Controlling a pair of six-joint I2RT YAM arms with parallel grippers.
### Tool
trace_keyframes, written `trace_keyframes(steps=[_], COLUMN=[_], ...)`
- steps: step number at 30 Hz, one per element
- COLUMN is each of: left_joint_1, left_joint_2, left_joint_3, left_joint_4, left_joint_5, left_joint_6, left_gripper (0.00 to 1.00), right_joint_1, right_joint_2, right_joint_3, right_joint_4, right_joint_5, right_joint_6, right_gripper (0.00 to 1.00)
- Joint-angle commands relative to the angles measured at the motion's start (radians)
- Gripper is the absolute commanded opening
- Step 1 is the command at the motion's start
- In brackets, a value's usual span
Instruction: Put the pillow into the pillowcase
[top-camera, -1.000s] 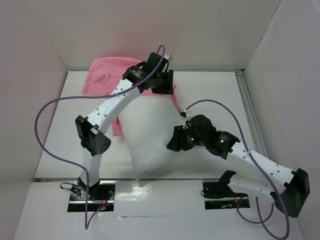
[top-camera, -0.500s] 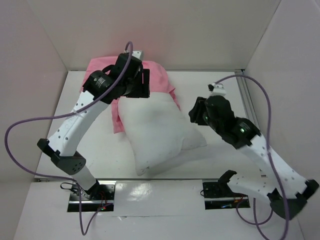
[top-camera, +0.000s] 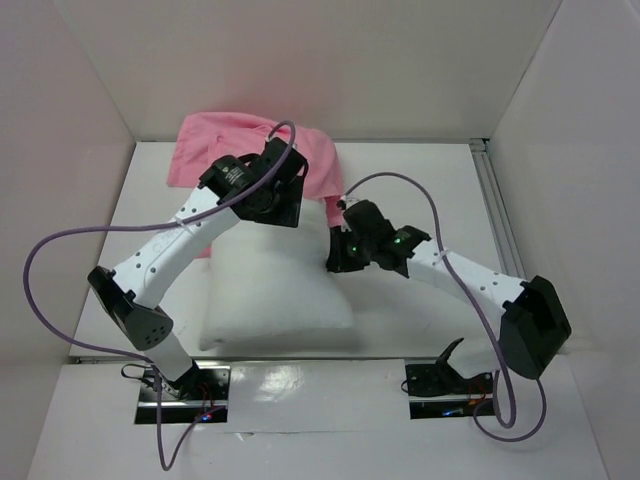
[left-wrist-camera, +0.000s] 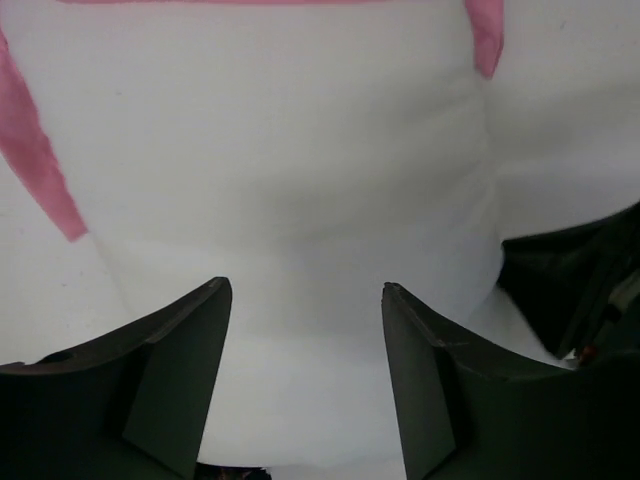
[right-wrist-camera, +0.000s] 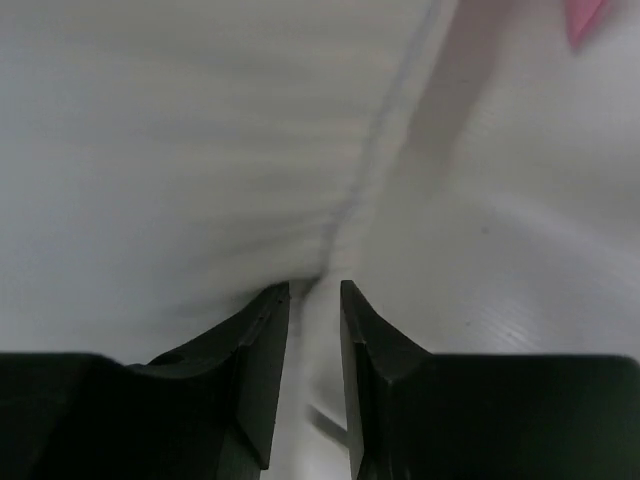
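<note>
Pillow lies flat on the table, plump and white, its long side running front to back just beyond the two arm bases. All of its visible upper face is uncovered.

Behind the pillow's far edge the pink pillowcase is bunched up against the back wall. One fold of it comes down to the pillow's far right corner. A smaller pink patch shows at the pillow's far left corner, under the left arm. In the left wrist view the pink cloth appears as thin strips to the left and upper right of the pillow.

The left gripper hangs over the pillow's far edge. Its fingers stand wide apart, released, with only the pillow's white surface showing beyond the gap and nothing gripped between them.

The right gripper sits partway along the pillow's right edge, close to the left gripper but apart from it. In its own wrist view the two fingers are drawn nearly together. The pillow's seamed edge runs straight down into the narrow slot between them. They appear clenched on that edge, though the picture is blurred there.

A purple cable loops out wide to the left of the pillow from the left arm.
</note>
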Motion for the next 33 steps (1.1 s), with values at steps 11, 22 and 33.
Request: trace_keyframes(steps=[11, 22, 33], left_joint_1=[-0.144, -0.188, -0.097], left_joint_2=[-0.063, 0.175, 0.037], left_joint_3=[-0.253, -0.375, -0.175], left_joint_4=[-0.062, -0.102, -0.057], left_joint_5=[-0.184, -0.339, -0.269], left_joint_6=[-0.152, -0.282, -0.151], left_gripper=[1.0, 0.63, 0.0], right_joint_1=[-0.204, -0.169, -0.157], right_joint_2=[-0.105, 0.059, 0.402], right_joint_3=[-0.101, -0.083, 0.112], right_joint_4=[0.056, 0.241, 0.422], right_joint_5=[-0.134, -0.206, -0.195], right_joint_6=[0.006, 0.035, 0.078], right_gripper=[0.91, 0.92, 0.84])
